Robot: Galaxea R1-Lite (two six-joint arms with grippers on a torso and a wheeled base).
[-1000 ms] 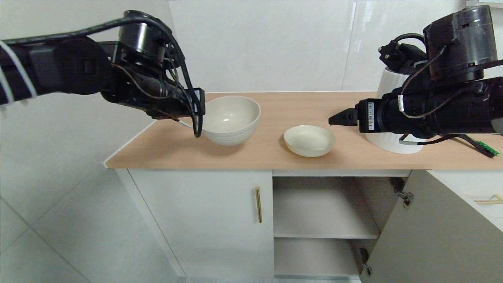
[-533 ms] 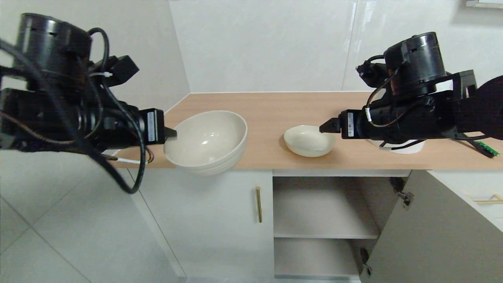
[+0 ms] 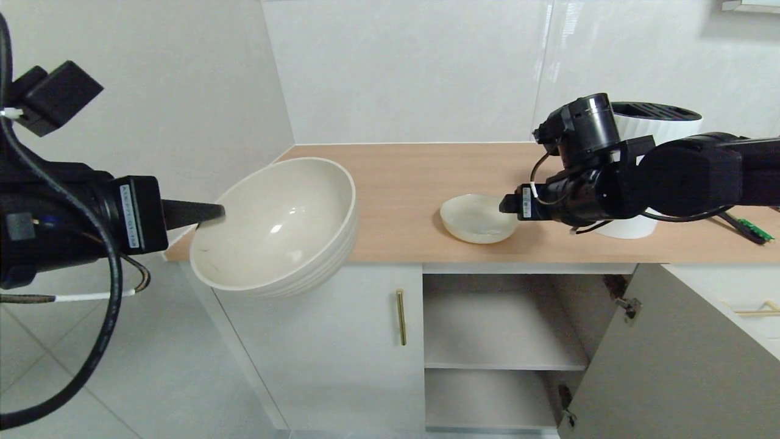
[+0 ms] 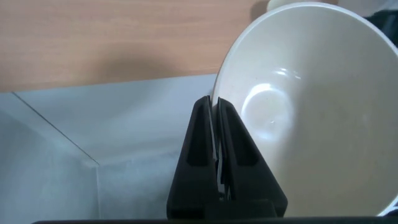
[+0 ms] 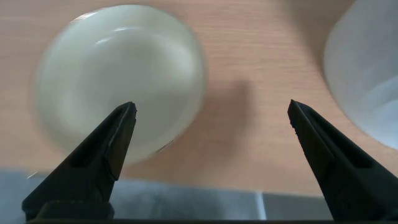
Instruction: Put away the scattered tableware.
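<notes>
Left tool: The left tool (image 4: 216, 111) is clenched on the rim of the large bowl (image 3: 280, 225). One finger is inside the rim and one outside.
Large bowl: It is held in the air, tilted, in front of the surface's (image 3: 414, 171) near left corner and clear of it. It looks empty.
Cupboard: The right-hand door (image 3: 658, 366) under the surface stands wide. Two bare shelves (image 3: 499, 329) show inside, and the left door with the brass handle (image 3: 400, 317) is closed.
Small bowl: The small bowl (image 3: 478, 216) sits upright on the surface near its front edge, above the cupboard opening.
Right tool: The right tool (image 3: 504, 203) is released, jaws spread wide. It is at the small bowl's rim on the robot's right and is not gripping it. I cannot tell if a finger touches the rim.
Behind: A white ribbed container (image 3: 655, 119) stands farther back on the surface, partly hidden by the right arm.
Done: One piece is lifted and the cupboard is ready. Nothing is stored yet.
Left: By my reading, the large bowl has to go onto a shelf. The small bowl has to be gripped, lifted and stored too.
Writing: There is a white barcode sticker on the left tool's body (image 3: 131, 213) and another on the right's (image 3: 528, 206). The print on both is too small to make out, and neither bowl has markings.
</notes>
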